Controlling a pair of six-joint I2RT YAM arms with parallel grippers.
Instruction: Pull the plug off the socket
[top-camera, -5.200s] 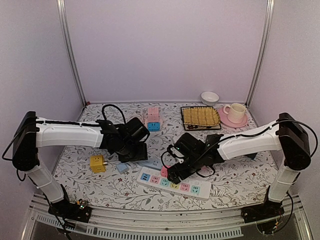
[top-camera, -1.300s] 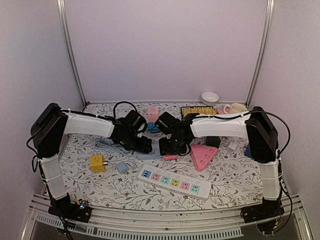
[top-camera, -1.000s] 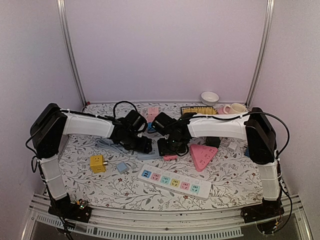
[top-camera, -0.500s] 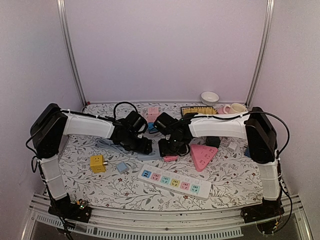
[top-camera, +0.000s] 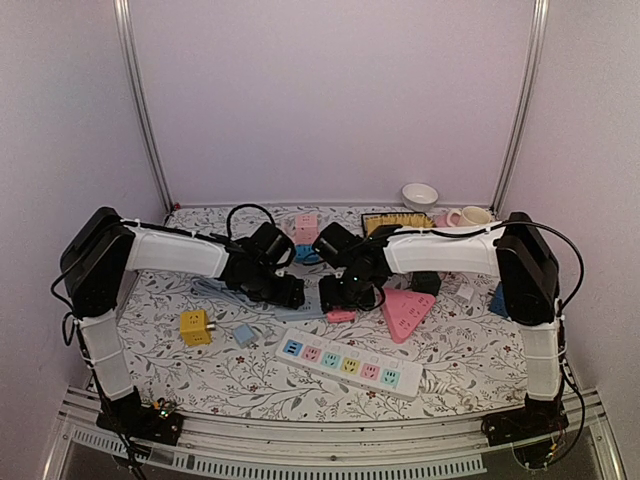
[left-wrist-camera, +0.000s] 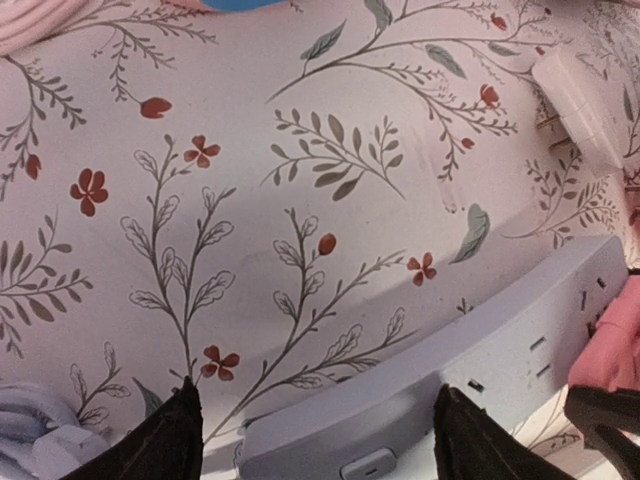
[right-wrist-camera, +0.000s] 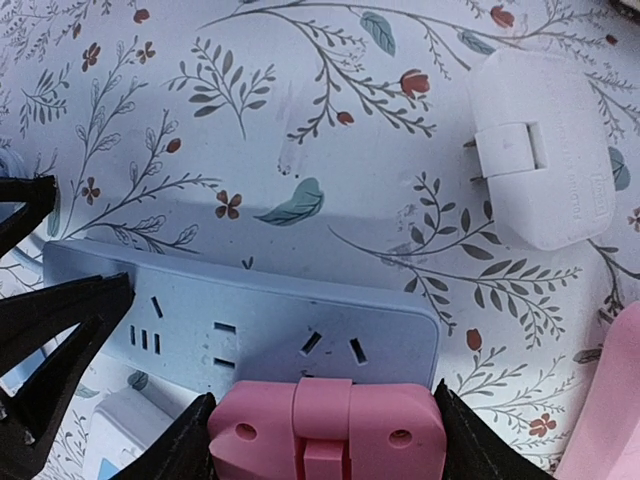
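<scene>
A pale blue socket strip (top-camera: 308, 302) lies on the flowered table between both arms. A pink plug (right-wrist-camera: 325, 425) sits against its near edge, over one outlet. I cannot tell whether its prongs are still in. My right gripper (right-wrist-camera: 325, 435) is shut on the plug, with one finger tight against each side. In the top view the plug (top-camera: 342, 316) shows just below that gripper (top-camera: 345, 300). My left gripper (left-wrist-camera: 315, 445) straddles the strip's switch end (left-wrist-camera: 480, 350) and is open. That gripper (top-camera: 290, 295) is also in the top view.
A white adapter (right-wrist-camera: 545, 150) lies just beyond the strip. A pink triangular socket (top-camera: 405, 312) sits to the right and a white strip with coloured outlets (top-camera: 350, 365) in front. A yellow cube (top-camera: 195, 327) and small blue adapter (top-camera: 244, 334) lie left. Bowl, cup and woven tray stand at the back.
Five seconds ago both grippers and the blue strip were nearer the front. Over the last second the right wrist edged slightly right with the plug. The right grip is narrower than five seconds ago.
</scene>
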